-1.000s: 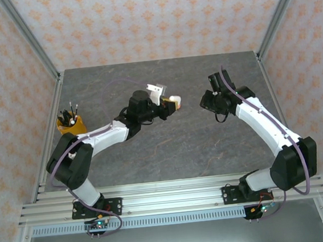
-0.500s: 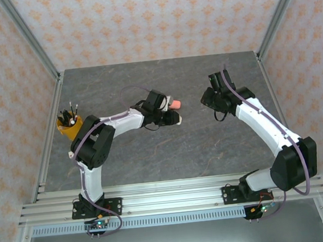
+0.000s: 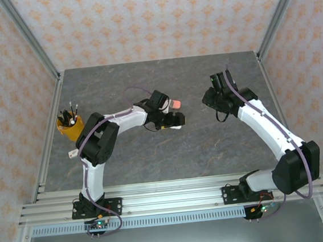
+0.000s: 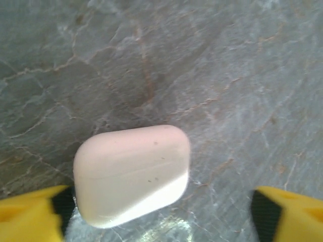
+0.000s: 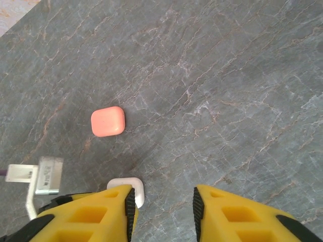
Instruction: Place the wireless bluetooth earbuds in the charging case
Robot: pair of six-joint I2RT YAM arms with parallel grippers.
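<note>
Between the released left tool's (image 4: 162,209) cropped fingers sits a white case (image 4: 131,174); the right tool (image 5: 164,206) gapes empty.

Closed white case (image 4: 132,174) lies btwn spread L gripper (image 4: 162,206)

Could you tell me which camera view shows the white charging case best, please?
The left wrist view: the white charging case lies closed, whole and close up. The right wrist view shows one corner low in frame; the top external view a white speck.
</note>
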